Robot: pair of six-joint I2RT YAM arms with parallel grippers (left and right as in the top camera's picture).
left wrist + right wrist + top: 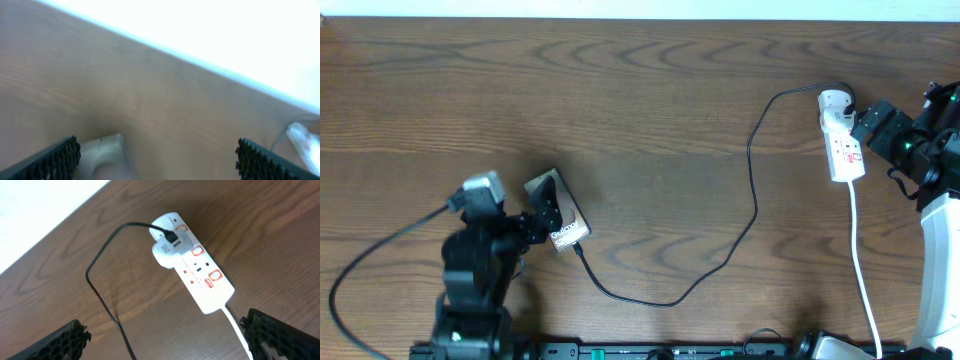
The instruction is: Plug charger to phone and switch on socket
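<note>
Brown wood covers the whole table. The phone lies toward the left side, right by the left arm, and the word "Galaxy" shows on it. The black cable starts at the phone's lower edge. It loops across the table to a white plug block stuck in the far end of the power strip. The cable's tip touches the phone's edge, but it is too small to tell if it is pushed in.

From the left wrist everything is blurry. The left gripper is open, with its fingers far apart. Only a grey corner of the phone shows, just beside one finger, and the rest is cut off at the bottom. A pale blur at the right edge cannot be made out.

The right gripper is open too. Its black fingers sit in the bottom corners, mostly cut off. The power strip lies on the table past them, and no finger touches it. It has red marks on top, but I cannot tell if a switch is on. Its white cord runs off toward the near edge of the table.
</note>
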